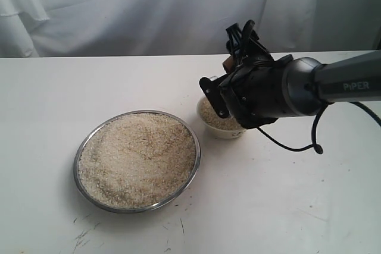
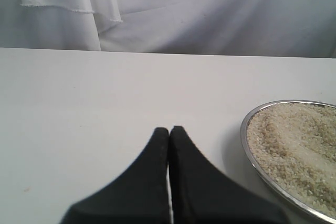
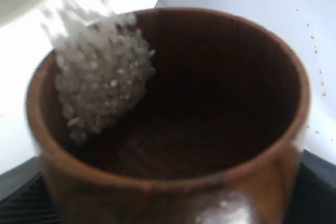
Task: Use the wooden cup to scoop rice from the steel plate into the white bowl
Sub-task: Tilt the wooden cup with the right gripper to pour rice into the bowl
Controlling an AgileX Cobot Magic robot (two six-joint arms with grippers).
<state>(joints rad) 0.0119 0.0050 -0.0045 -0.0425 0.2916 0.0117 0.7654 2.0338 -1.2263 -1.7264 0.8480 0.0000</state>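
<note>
Our right gripper (image 1: 241,46) holds the wooden cup (image 3: 173,129), tipped above the white bowl (image 1: 221,132), with rice (image 3: 100,82) at its edge. Our left gripper (image 2: 169,135) is closed and empty by the steel plate (image 1: 138,209).

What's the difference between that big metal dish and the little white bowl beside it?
The steel plate is wide and shallow; the white bowl is far narrower and deeper. The steel plate is shiny silver metal, the white bowl plain cream-white. The steel plate carries a broad mound of rice, the white bowl only a small heap. Both are round, hold rice and stand on the white table.
</note>
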